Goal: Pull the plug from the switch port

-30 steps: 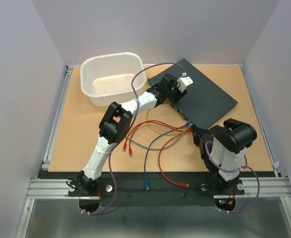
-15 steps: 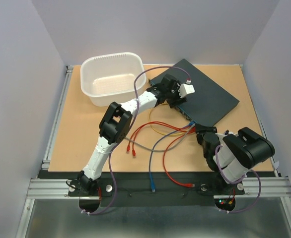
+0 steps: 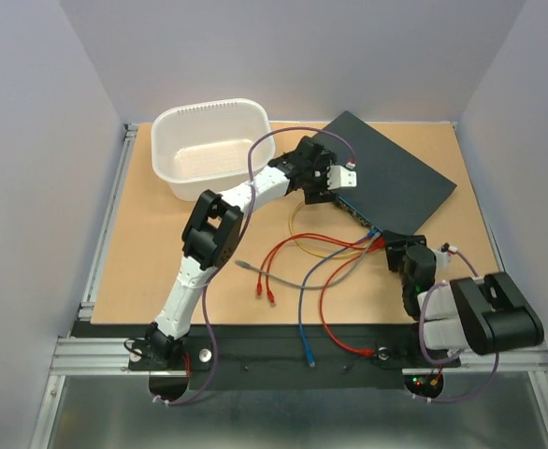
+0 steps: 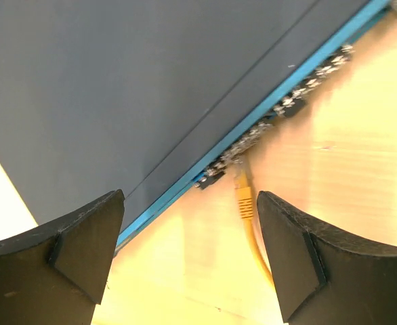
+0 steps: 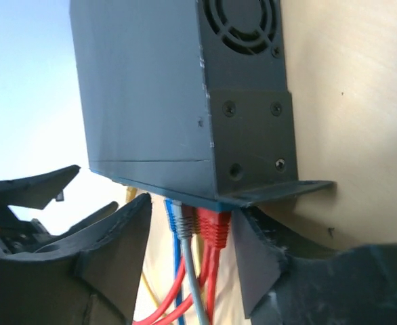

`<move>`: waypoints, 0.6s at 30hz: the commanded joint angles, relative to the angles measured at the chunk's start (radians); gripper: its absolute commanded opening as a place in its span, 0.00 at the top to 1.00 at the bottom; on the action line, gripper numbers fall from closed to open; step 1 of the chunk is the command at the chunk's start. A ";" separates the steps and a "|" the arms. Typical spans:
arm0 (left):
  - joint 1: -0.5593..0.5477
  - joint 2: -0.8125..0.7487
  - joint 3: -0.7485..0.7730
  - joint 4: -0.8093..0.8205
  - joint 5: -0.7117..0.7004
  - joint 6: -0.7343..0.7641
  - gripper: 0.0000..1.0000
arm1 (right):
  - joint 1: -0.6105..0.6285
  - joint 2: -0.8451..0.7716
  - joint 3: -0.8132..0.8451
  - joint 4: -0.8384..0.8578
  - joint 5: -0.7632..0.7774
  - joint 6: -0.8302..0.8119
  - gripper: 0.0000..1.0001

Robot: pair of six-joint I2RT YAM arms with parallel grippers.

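My right end effector (image 5: pixel 193 220), spread, straddles the red plug (image 5: pixel 214 229) seated in the switch (image 5: pixel 144 95) at 12 o'clock, cable trailing toward 6.

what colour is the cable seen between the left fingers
Yellow; the cable shows best in the left wrist view.

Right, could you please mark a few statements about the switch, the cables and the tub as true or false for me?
1. The white tub holds nothing. True.
2. The left pincer is shut on the yellow cable. False: it is open, and the cable lies ungripped between its fingers.
3. A red plug, a grey plug and a blue plug sit in the switch's ports. True.
4. The switch lies inside the tub. False: it lies flat on the table beside it.
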 commanded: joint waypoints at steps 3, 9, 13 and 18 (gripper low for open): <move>-0.016 0.024 0.143 -0.019 0.079 0.015 0.09 | -0.024 -0.292 0.003 -0.354 -0.008 -0.004 0.38; -0.020 0.054 0.174 -0.019 0.090 0.013 0.11 | -0.024 -0.450 -0.003 -0.537 0.001 0.000 0.38; -0.020 0.060 0.174 -0.020 0.102 0.011 0.13 | -0.024 -0.389 0.014 -0.492 -0.023 0.063 0.46; -0.023 0.070 0.180 -0.020 0.119 -0.007 0.15 | -0.024 -0.216 0.040 -0.352 -0.036 0.062 0.53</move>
